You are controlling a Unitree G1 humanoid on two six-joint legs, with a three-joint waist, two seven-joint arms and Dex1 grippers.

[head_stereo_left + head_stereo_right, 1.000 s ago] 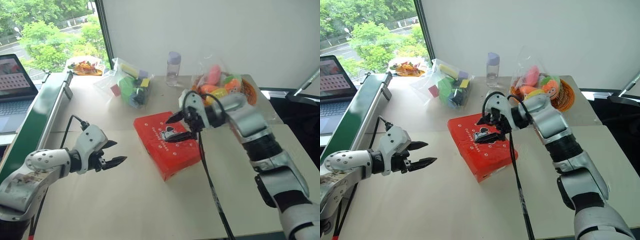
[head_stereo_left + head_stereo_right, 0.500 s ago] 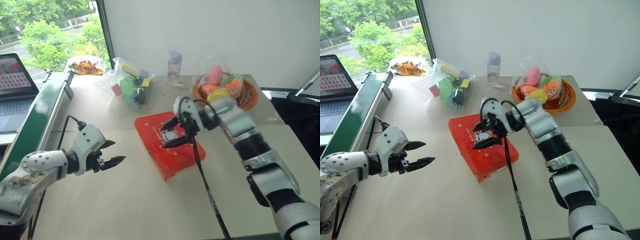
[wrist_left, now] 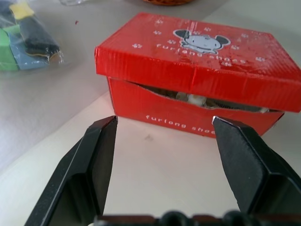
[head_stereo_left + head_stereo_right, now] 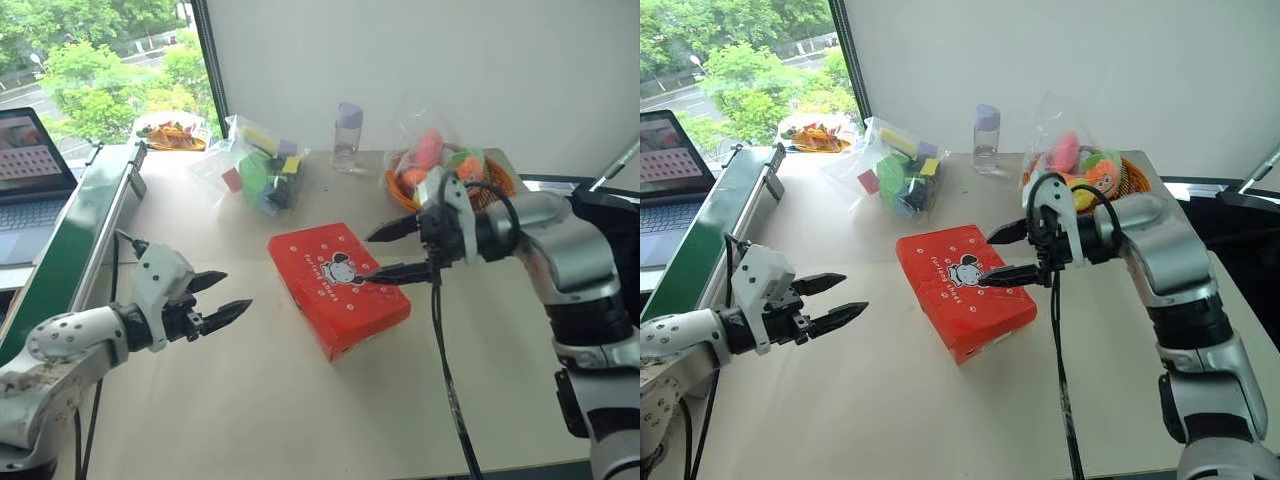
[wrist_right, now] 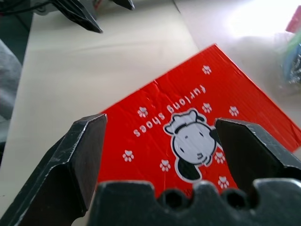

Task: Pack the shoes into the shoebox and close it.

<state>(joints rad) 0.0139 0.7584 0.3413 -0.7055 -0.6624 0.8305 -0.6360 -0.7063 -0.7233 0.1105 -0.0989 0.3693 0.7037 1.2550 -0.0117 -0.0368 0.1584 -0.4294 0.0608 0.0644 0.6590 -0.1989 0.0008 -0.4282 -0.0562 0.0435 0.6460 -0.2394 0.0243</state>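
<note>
Red shoebox (image 4: 338, 287) near the middle of the table (image 4: 250, 420), set askew to the table's edges, lid down. Lid not seated flush: a thin gap along the long side facing the left gripper (image 4: 218, 305), with something pale, probably the shoes (image 3: 195, 99), just visible through the slit. Left gripper hovering above the table toward its left edge, well apart from the box, jaws spread, empty. Right gripper (image 4: 395, 250) above the box's right end, jaws released and wide, gripping nothing, the lower finger just over the lid or perhaps brushing it; contact not certain.

Risks, as a judgement: lid likely to spring back up while pushed from inside by the shoes. Downward press at one end only, likely to tip or skid the light cardboard across the smooth tabletop. Black cable (image 4: 445, 370) hanging from the right wrist beside the box, apt to drag or snag a corner.
</note>
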